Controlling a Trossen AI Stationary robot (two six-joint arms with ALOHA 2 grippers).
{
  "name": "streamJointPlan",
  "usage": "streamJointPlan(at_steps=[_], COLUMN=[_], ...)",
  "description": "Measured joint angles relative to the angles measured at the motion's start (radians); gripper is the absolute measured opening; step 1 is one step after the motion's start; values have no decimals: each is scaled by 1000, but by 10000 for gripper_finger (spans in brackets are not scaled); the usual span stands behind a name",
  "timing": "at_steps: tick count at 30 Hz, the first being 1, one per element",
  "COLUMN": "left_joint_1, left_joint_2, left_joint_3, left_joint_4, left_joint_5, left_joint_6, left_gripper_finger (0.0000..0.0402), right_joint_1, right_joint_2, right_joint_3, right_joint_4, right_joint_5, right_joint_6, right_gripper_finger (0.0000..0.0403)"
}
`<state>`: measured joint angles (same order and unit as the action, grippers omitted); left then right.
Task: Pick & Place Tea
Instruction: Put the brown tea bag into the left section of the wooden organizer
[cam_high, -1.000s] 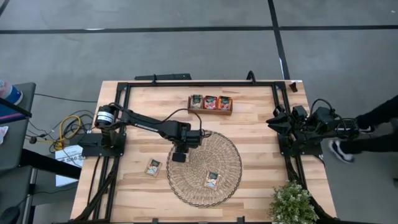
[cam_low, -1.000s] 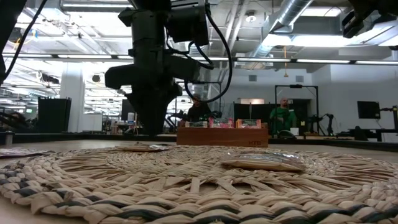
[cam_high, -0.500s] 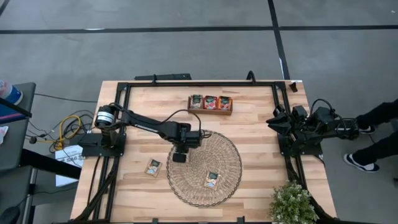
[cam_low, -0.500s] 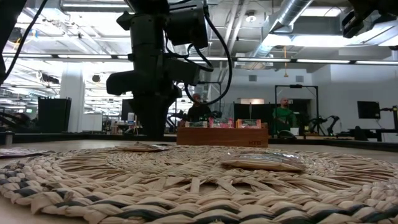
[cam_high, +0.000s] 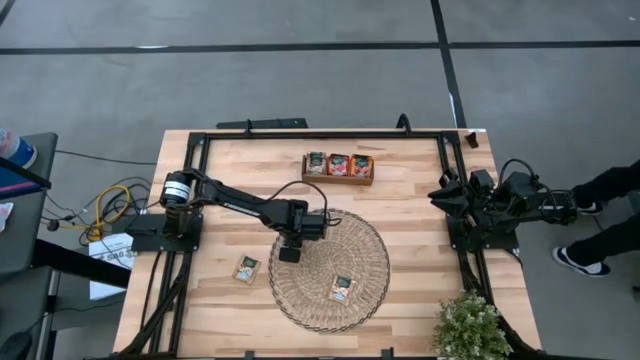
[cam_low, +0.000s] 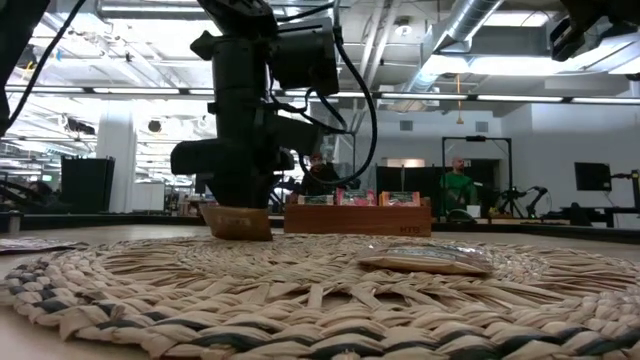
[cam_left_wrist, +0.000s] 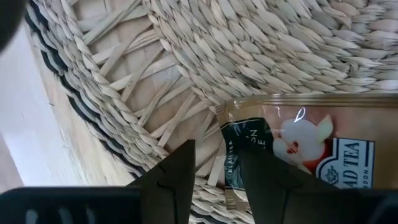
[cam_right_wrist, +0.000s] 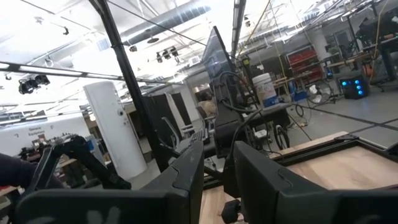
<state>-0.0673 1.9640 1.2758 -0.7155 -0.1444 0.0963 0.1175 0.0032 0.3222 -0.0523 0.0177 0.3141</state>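
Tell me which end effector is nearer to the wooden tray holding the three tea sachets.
The left end effector. It sits at the woven mat's left edge, a short way in front of the wooden tray. The right end effector waits folded at the table's right edge, farther off.

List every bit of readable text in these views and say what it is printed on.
"AD TEA": on the tea sachet in the left wrist view, partly cut off by the frame edge.
Green band on that sachet: lettering too blurred to read.
Sachets in the wooden tray: too small to read.
Tray front, low view: a mark, unreadable.
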Motion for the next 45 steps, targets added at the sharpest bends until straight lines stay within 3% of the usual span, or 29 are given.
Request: streamJointPlan(at_steps=[6, 20, 35, 45], left_joint_1=[-1, -6, -5, -5], left_joint_2=[1, 3, -30, -41], left_joint_3=[0, 0, 3, 150], left_joint_4=[-1, 1, -38, -188], left_joint_5=[-17, -30, -59, -66], left_joint_6=[-4, -11, -11, -10], left_gripper_finger=[106, 4, 0, 0], right_joint_1=[0, 0, 0, 0], right_joint_2=[0, 0, 0, 0], right_joint_3=[0, 0, 0, 0], right_joint_4=[0, -1, 0, 0], right_joint_5=[0, 0, 0, 2], right_joint_6=[0, 0, 0, 0], right_gripper_finger=[82, 82, 82, 82])
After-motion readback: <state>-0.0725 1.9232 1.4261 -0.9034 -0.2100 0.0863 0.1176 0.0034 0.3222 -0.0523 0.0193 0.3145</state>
